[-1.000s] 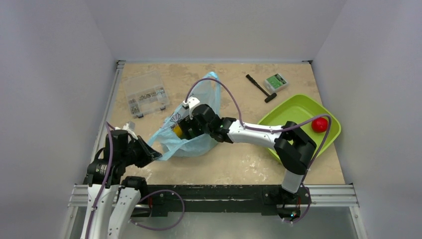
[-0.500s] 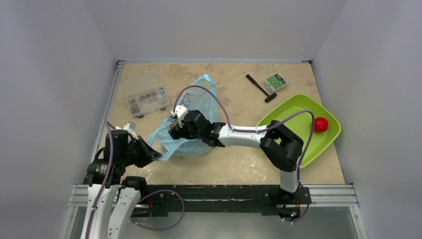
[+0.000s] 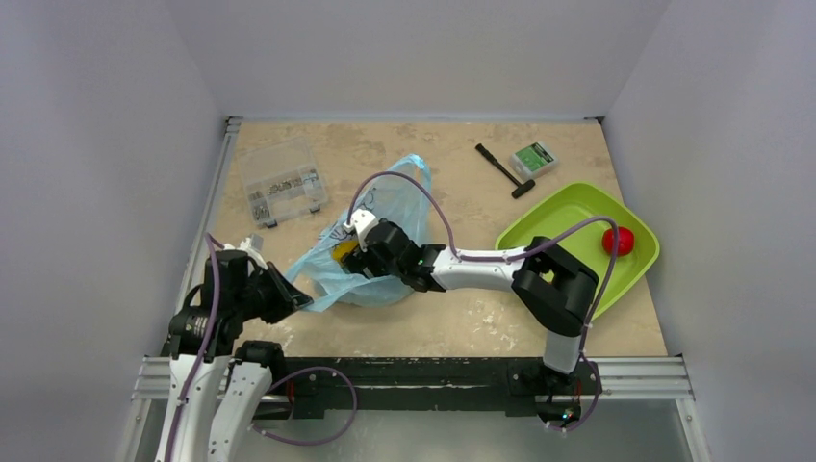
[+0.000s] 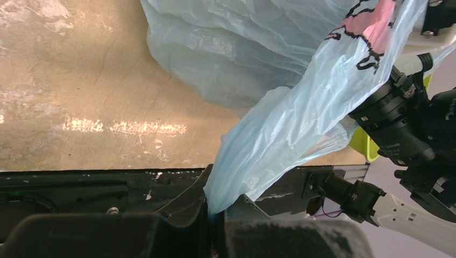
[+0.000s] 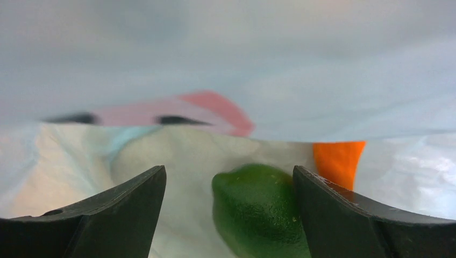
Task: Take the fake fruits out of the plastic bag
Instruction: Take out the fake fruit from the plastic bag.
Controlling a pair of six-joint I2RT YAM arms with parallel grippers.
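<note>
The light-blue plastic bag (image 3: 380,207) lies mid-table, its near corner stretched toward my left gripper (image 3: 289,298). In the left wrist view the left gripper (image 4: 218,212) is shut on the bag's corner (image 4: 269,145). My right gripper (image 3: 358,252) is inside the bag's mouth, where a yellow fruit (image 3: 343,252) shows. In the right wrist view the right gripper (image 5: 228,193) is open with a dark green fruit (image 5: 258,207) between the fingers, close to the right finger. An orange fruit (image 5: 336,161) lies behind it. A red fruit (image 3: 618,241) sits in the lime-green tray (image 3: 568,217).
A clear compartment box (image 3: 282,181) stands at the back left. A black tool (image 3: 504,170) and a small green box (image 3: 533,158) lie at the back right. Enclosure walls surround the table.
My right gripper pushed left and deeper into the bag, then drew back slightly right. The bag shifted with it. The left arm has held still on the bag corner.
</note>
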